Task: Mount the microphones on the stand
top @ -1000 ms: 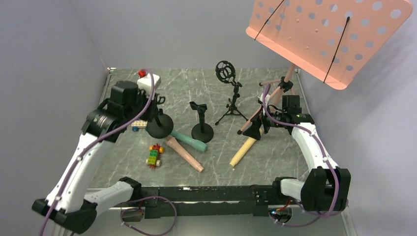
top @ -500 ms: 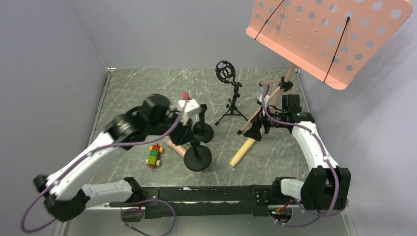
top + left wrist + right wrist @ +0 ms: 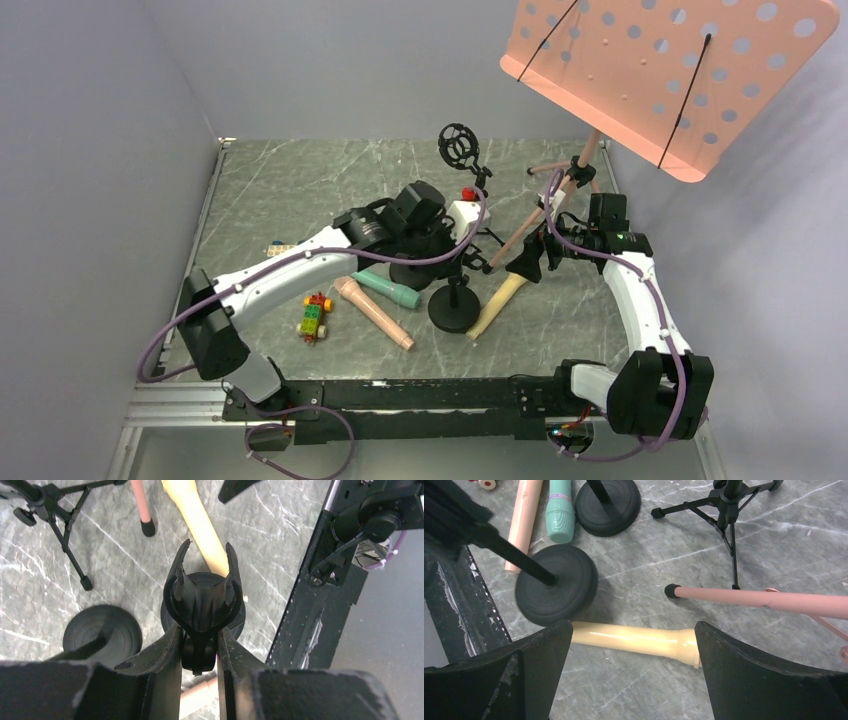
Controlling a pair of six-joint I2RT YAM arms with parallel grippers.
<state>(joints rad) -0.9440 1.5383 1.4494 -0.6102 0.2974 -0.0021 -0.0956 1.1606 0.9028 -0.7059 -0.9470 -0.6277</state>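
Three microphones lie on the marble table: teal-green, salmon-pink and pale yellow. My left gripper is shut on the neck of a black round-base stand, just under its U-shaped clip. In the left wrist view the gripper pinches that joint. The stand's base sits close beside the yellow microphone's thin end. Hanging over the yellow microphone, my right gripper is open, one finger either side.
A second round-base stand stands behind the teal microphone. A black tripod stand with a ring mount is at the back. The pink music stand overhangs the right; its leg crosses near my right gripper. Toy block cars lie left.
My left arm has swung from the table's left side to near the middle, carrying the round-base stand along. The right gripper has shifted slightly right and stays open.
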